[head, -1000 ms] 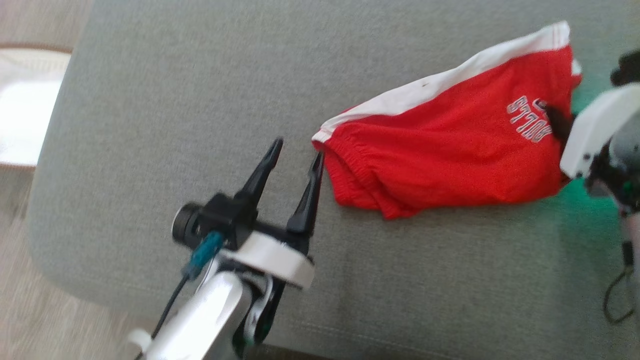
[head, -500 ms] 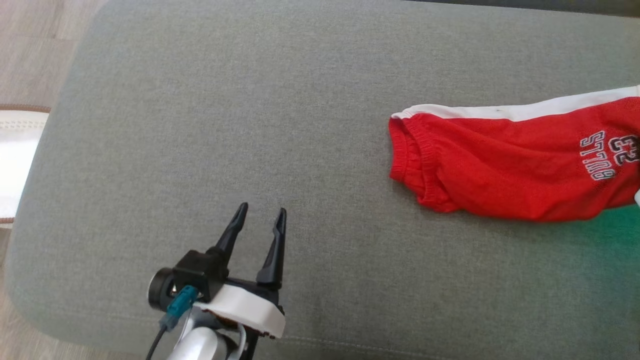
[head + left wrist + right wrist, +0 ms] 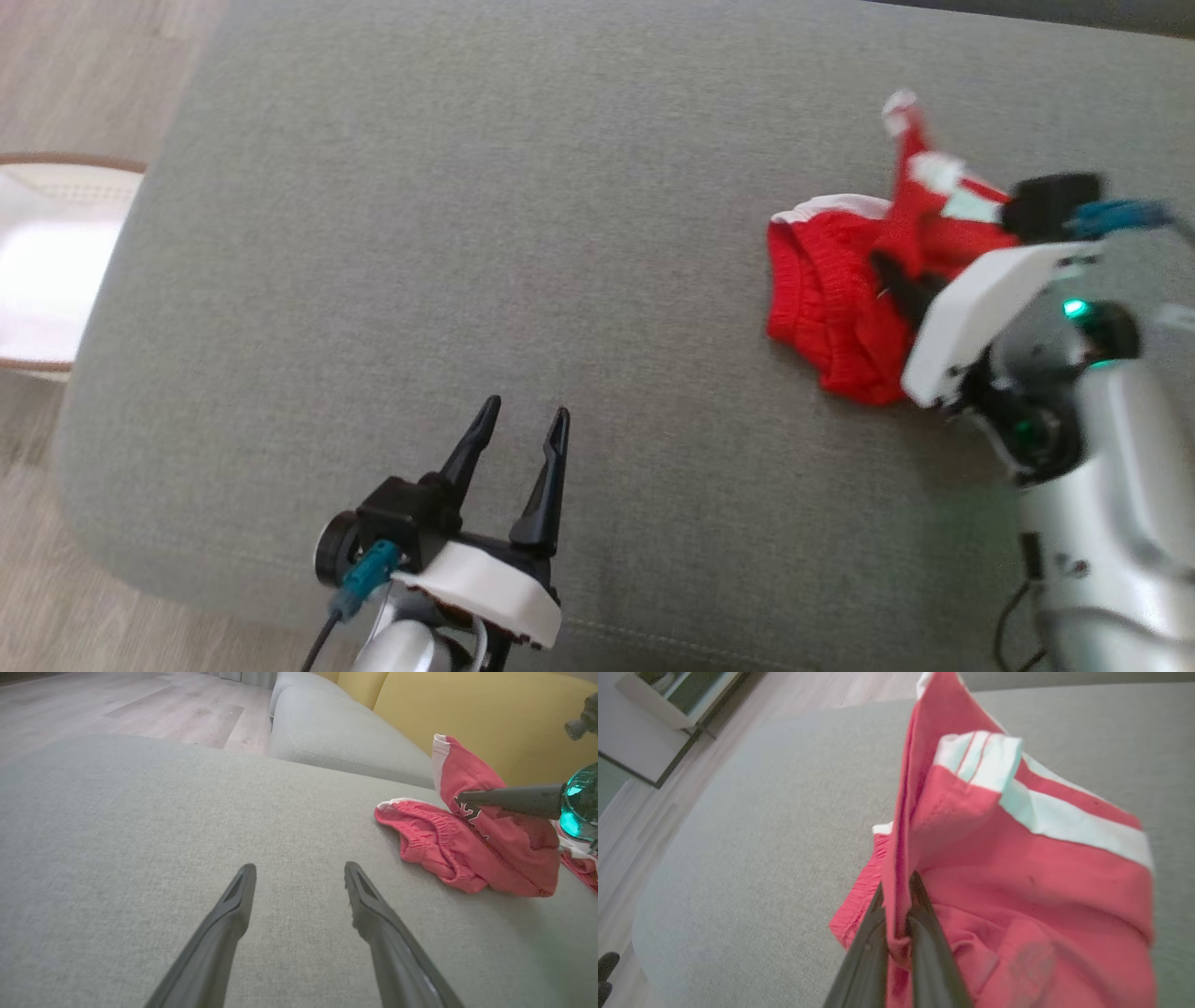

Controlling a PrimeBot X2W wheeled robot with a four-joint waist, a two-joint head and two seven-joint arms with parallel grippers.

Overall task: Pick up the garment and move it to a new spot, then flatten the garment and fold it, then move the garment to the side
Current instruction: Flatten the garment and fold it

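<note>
The garment (image 3: 836, 294) is a pair of red shorts with white side stripes, bunched on the grey cushion (image 3: 467, 233) at the right. My right gripper (image 3: 887, 271) is shut on a fold of the garment (image 3: 971, 868), lifting one leg end up while the waistband rests on the cushion. In the left wrist view that raised part of the garment (image 3: 472, 826) stands up at the right, pinched by the right gripper (image 3: 460, 798). My left gripper (image 3: 523, 420) is open near the cushion's front edge, well left of the shorts, with nothing between its fingers (image 3: 233, 896).
The cushion's left and front edges drop to a wood floor (image 3: 56, 75). A white round object with a brown rim (image 3: 47, 261) sits on the floor at the left. A second grey cushion (image 3: 336, 732) and a yellow backrest (image 3: 467, 714) lie beyond the shorts.
The head camera has shifted. My right gripper has pulled the spread shorts up into a bunch, with one leg end now raised. The left gripper stays open.
</note>
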